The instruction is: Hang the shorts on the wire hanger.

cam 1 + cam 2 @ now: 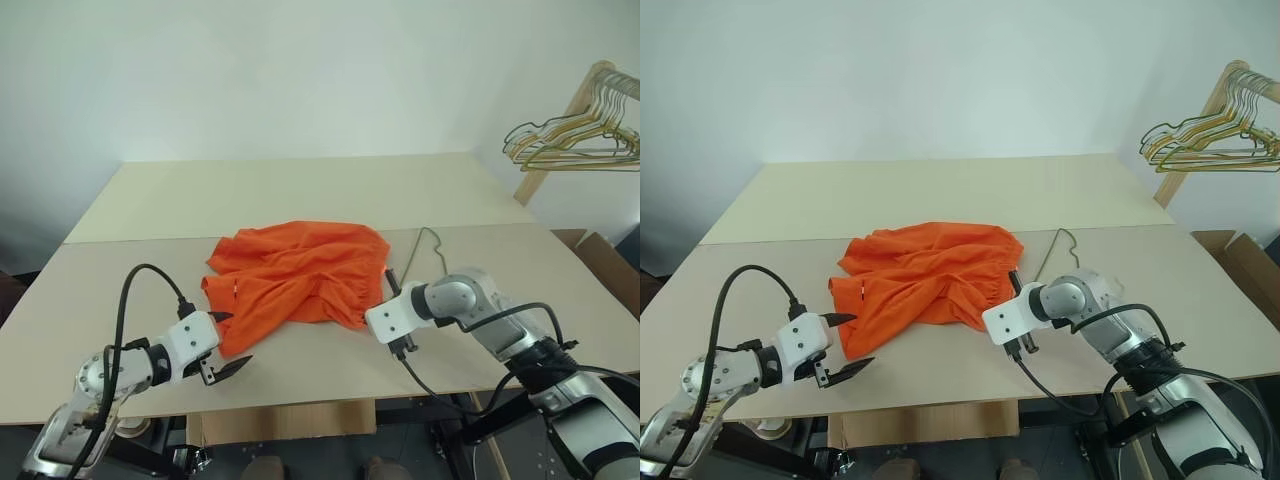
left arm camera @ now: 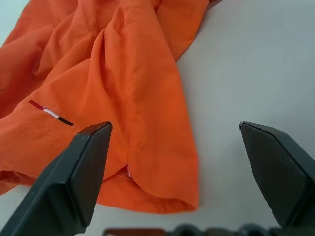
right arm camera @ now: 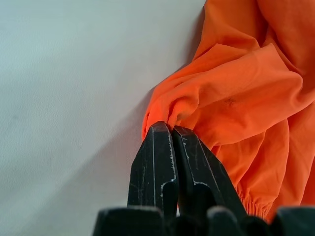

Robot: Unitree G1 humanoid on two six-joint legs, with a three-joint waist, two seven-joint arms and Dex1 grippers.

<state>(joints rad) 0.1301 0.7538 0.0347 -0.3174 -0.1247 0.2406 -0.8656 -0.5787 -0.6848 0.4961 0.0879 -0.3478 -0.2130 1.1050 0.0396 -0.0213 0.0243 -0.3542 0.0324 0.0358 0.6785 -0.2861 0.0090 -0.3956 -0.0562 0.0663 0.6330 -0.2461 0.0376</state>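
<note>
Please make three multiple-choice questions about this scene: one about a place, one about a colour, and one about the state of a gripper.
1. Where do the shorts lie?
A. on the table
B. on the wooden rack
C. in a box

2. What colour are the shorts?
A. blue
B. orange
C. grey

3. How stands the right gripper?
A. wide open above the table
B. shut on the wire hanger
C. shut on the shorts

Key: 1 A, the fabric is crumpled on the tabletop. 2 B, the fabric is bright orange. 3 C, the right wrist view shows the black fingers pressed together, pinching a fold at the fabric's edge.
</note>
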